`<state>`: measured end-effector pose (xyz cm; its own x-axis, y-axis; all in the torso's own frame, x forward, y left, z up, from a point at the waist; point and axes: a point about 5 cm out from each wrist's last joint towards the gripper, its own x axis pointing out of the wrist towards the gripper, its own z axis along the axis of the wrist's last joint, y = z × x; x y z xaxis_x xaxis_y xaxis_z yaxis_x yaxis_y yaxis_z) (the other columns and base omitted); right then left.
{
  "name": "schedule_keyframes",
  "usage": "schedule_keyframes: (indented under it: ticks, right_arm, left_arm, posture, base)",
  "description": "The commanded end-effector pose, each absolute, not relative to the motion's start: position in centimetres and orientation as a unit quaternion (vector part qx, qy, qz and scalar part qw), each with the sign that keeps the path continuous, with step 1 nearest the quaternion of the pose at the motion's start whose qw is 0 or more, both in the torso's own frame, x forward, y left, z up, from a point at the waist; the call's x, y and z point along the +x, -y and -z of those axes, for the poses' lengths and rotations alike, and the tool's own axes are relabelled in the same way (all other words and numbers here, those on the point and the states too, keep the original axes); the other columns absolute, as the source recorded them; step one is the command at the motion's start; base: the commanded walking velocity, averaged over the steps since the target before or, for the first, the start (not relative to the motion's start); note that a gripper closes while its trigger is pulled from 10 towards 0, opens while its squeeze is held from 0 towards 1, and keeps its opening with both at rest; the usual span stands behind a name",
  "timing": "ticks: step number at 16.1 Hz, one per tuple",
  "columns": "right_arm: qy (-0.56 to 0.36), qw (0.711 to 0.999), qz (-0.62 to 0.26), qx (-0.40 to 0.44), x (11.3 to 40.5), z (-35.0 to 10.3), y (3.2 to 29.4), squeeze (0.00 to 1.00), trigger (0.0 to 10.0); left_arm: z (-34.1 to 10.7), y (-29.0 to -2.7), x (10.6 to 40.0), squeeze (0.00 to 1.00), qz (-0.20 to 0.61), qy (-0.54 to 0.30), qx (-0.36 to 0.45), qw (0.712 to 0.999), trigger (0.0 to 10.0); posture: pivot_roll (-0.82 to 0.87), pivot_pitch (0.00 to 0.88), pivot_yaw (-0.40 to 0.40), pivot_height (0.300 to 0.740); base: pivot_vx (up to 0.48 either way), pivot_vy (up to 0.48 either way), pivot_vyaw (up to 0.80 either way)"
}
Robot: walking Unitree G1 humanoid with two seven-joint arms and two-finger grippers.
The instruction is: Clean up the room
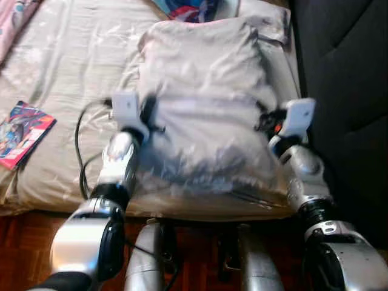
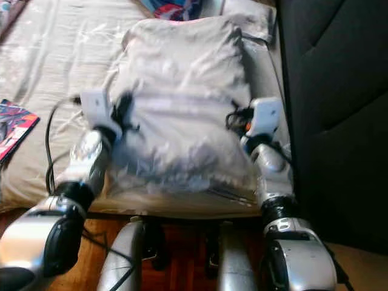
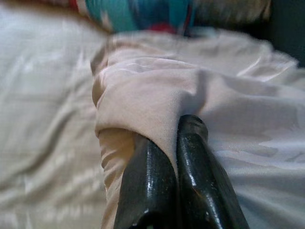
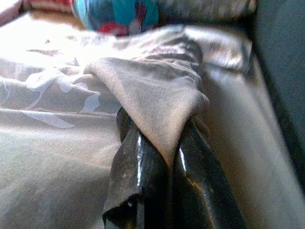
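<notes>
Two end effectors, left end effector (image 3: 177,157) and right end effector (image 4: 174,157), pinching beige pillow's cover, bed (image 1: 66,66), wooden floor (image 1: 24,242)

My two head eyes looked forward and down over my arms at the bed (image 1: 54,73). Each wrist camera sat very close along its own fingers (image 3: 190,157), facing up the bed toward the colourful cushion (image 4: 116,14), which both wrist views shared.
</notes>
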<state>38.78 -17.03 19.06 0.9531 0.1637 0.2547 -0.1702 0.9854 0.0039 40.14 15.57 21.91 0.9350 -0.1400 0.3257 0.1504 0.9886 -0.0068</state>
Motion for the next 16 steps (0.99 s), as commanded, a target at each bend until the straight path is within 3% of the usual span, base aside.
schedule_keyframes:
  ticks: [1,6,11,13,14,16]
  right_arm:
    - [0.204,0.979,-0.026,0.018,38.6,-22.2,19.5,0.00,10.0]
    - [0.353,0.928,0.100,-0.062,35.8,-27.9,23.7,0.00,10.0]
    - [0.385,0.885,0.237,-0.110,31.9,-27.5,27.4,0.00,10.0]
    - [0.375,0.883,0.261,-0.108,30.8,-26.9,28.2,0.00,10.0]
    - [0.335,0.905,0.249,-0.084,31.1,-25.1,28.3,0.00,10.0]
    - [0.335,0.905,0.249,-0.084,31.1,-25.1,28.3,0.00,10.0]
  left_arm:
    - [-24.0,-16.6,39.9,0.00,0.049,0.221,-0.015,0.974,10.0]
    - [-28.9,-14.6,39.8,0.00,0.075,0.320,-0.024,0.944,10.0]
    - [-27.4,-13.3,39.8,0.00,0.130,0.293,-0.045,0.946,10.0]
    - [-26.4,-12.7,40.0,0.00,0.164,0.262,-0.056,0.949,10.0]
    - [-25.3,-12.1,40.0,0.00,0.196,0.232,-0.043,0.952,10.0]
    - [-25.3,-12.1,40.0,0.00,0.196,0.232,-0.043,0.952,10.0]
  posture:
    - [0.03,0.309,0.014,0.658]
    - [0.01,0.299,0.038,0.658]
    - [0.01,0.302,0.053,0.658]
    - [0.01,0.301,0.054,0.658]
    - [0.01,0.300,0.055,0.658]
    - [0.01,0.300,0.055,0.658]
  base:
    - [0.000,0.000,0.00]
    - [0.000,0.000,0.00]
    - [0.000,0.000,0.00]
    - [0.000,0.000,0.00]
    - [0.000,0.000,0.00]
    - [0.000,0.000,0.00]
